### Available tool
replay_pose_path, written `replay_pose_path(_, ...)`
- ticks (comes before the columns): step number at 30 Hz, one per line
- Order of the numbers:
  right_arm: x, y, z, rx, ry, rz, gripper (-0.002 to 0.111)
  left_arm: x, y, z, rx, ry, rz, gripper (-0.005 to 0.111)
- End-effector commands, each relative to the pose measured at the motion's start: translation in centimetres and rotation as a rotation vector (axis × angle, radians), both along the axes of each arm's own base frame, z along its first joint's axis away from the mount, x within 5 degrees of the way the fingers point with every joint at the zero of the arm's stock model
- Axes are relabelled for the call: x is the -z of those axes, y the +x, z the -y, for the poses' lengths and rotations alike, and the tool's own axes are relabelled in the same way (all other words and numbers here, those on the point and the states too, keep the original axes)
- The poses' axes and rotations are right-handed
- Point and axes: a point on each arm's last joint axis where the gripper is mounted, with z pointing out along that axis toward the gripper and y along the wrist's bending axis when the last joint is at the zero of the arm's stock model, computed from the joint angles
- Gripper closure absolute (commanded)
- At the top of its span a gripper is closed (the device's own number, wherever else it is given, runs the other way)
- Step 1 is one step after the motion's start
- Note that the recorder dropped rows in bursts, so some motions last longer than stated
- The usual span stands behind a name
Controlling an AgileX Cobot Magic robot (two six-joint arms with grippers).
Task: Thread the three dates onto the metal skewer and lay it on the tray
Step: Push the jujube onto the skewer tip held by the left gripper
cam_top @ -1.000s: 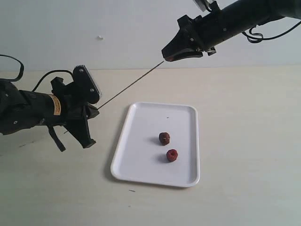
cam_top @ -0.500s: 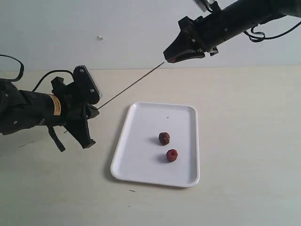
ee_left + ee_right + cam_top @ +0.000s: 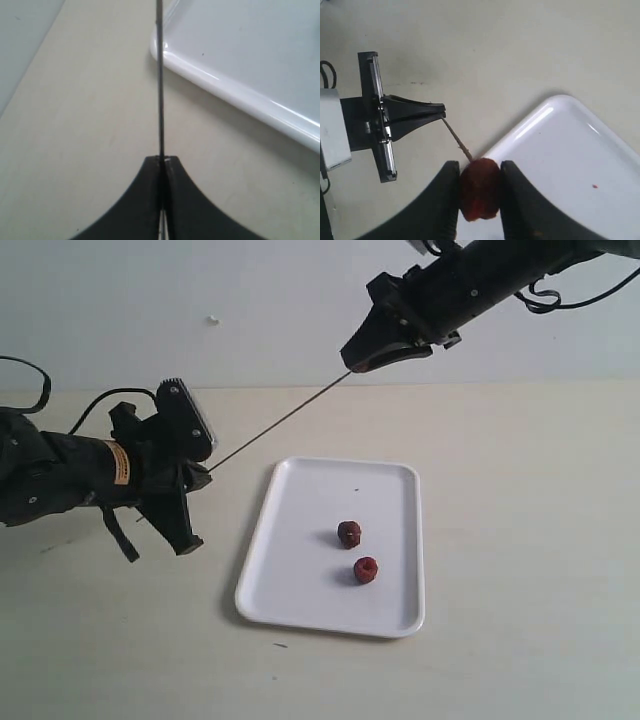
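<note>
We held one end of the metal skewer (image 3: 280, 421) clamped tight in our left gripper (image 3: 162, 161), the rod slanting up toward our right gripper (image 3: 479, 169). Its fingers pinched a date (image 3: 479, 196) against the skewer's tip. The other two dates (image 3: 349, 533) lay near each other on the tray (image 3: 300, 600).

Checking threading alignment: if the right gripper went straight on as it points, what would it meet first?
The free tip of the metal skewer, right at the date in the right gripper; contact unclear. Beyond that, the left gripper holding the skewer.
</note>
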Motion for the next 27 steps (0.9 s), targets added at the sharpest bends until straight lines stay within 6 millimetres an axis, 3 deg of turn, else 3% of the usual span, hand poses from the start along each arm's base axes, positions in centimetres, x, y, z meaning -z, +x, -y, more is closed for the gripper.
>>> replay_pose_path(1,-0.62,-0.09,0.17,0.002,-0.009,0.015,0.081,-0.27,-0.16,0.06,0.001,-0.009,0.007,0.107)
replay_pose_path(27,-0.41,-0.05,0.21,-0.006,-0.019,0.019,0.081,-0.71,-0.11,0.71,0.053,-0.04,0.061,0.107)
